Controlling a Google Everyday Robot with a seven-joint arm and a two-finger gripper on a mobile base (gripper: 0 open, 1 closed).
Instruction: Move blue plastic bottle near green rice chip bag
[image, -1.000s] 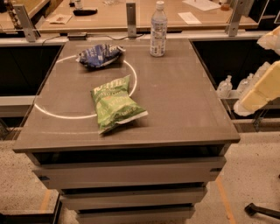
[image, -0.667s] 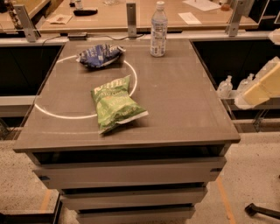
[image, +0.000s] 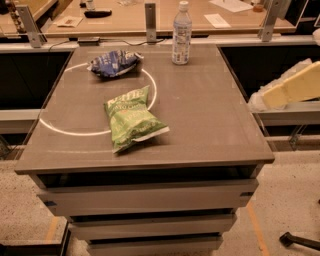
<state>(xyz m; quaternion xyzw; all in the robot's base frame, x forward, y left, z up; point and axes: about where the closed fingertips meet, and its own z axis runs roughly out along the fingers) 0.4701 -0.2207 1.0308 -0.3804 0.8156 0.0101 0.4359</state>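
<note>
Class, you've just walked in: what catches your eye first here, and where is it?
The bright green chip bag lies in the middle of the table, across a white ring drawn on the top. A tall bottle stands upright at the far edge, with a dark blue bag to its left. The robot's pale hand hangs off the table's right side, apart from everything.

Tabletop (image: 215, 125) is lying open on its right, nearest the pincer (image: 272, 95); green rice chip bag (image: 131, 119) is occupying centre-left.
</note>
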